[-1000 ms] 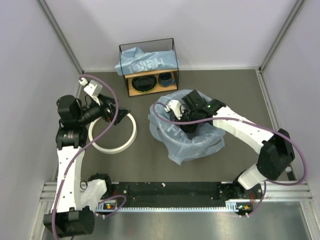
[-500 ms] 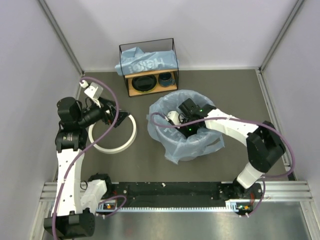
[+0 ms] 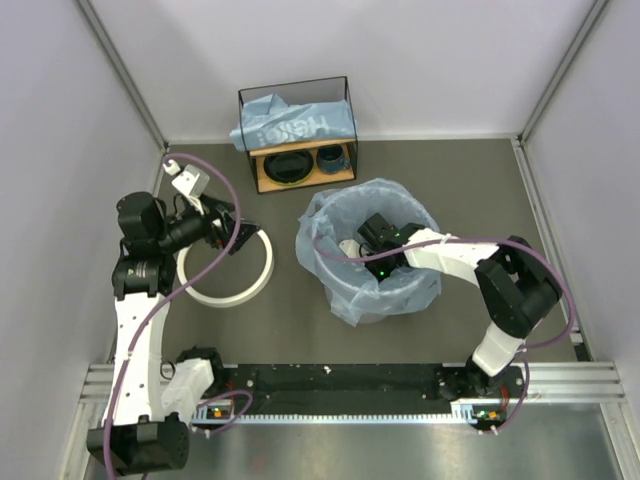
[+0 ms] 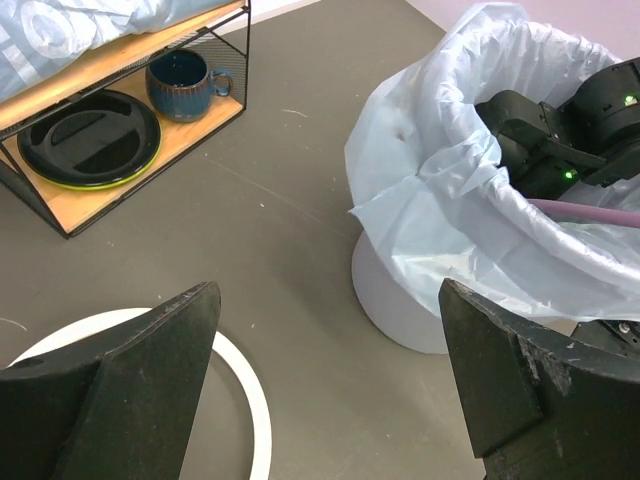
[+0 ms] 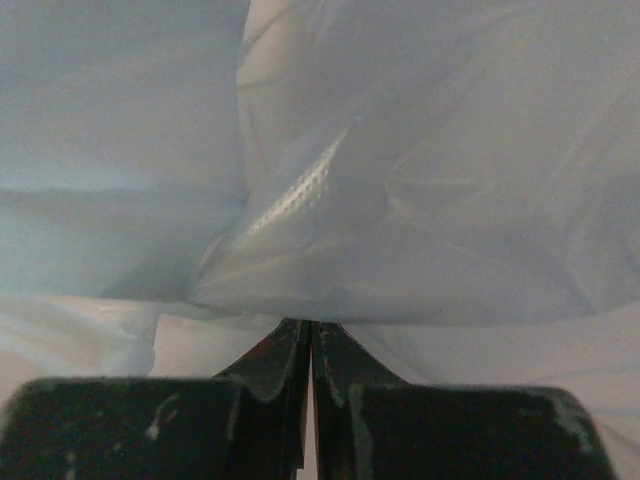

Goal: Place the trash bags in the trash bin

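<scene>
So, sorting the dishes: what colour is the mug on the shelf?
Dark blue mug; left wrist view shows it best.

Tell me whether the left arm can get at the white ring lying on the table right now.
Probably yes. The left gripper is open and hovers well above the white ring, which lies flat with nothing on it; the trash bin stands off to one side.

Wire-framed wooden shelf (image 4: 105, 192) at back; dark plate (image 4: 90, 138), blue mug (image 4: 185, 83) inside.
</scene>
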`<state>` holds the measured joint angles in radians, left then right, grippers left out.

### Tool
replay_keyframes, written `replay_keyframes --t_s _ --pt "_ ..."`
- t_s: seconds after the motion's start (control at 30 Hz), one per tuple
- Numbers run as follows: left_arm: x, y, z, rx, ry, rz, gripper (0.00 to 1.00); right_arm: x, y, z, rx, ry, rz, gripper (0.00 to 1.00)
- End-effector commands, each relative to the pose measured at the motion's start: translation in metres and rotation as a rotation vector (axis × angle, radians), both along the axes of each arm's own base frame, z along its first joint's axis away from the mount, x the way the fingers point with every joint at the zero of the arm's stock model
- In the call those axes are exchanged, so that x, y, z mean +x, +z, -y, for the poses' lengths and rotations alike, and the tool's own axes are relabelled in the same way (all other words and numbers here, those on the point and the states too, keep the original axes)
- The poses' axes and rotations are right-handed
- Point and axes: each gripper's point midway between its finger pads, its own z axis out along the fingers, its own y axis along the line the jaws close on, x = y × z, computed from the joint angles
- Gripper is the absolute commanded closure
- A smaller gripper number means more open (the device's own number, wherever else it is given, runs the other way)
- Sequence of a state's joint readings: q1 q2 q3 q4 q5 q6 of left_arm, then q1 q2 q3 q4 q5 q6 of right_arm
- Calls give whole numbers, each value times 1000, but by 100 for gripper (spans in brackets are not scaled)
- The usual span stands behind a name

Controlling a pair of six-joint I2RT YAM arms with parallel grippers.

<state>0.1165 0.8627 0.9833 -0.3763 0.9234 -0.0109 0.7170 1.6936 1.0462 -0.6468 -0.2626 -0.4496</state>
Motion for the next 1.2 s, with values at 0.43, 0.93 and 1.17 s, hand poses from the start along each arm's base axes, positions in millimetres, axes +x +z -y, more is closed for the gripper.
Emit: replay_keyframes --t_s 0.43,0.93,1.17 --pt "27 -18 56 -129 -161 -105 4 0 -10 10 -35 34 17 100" --pt "56 -108 125 -205 -235 -444 26 5 6 8 -2 26 66 100" --pt "60 -141 119 -137 -181 -516 33 5 22 4 49 23 105 100"
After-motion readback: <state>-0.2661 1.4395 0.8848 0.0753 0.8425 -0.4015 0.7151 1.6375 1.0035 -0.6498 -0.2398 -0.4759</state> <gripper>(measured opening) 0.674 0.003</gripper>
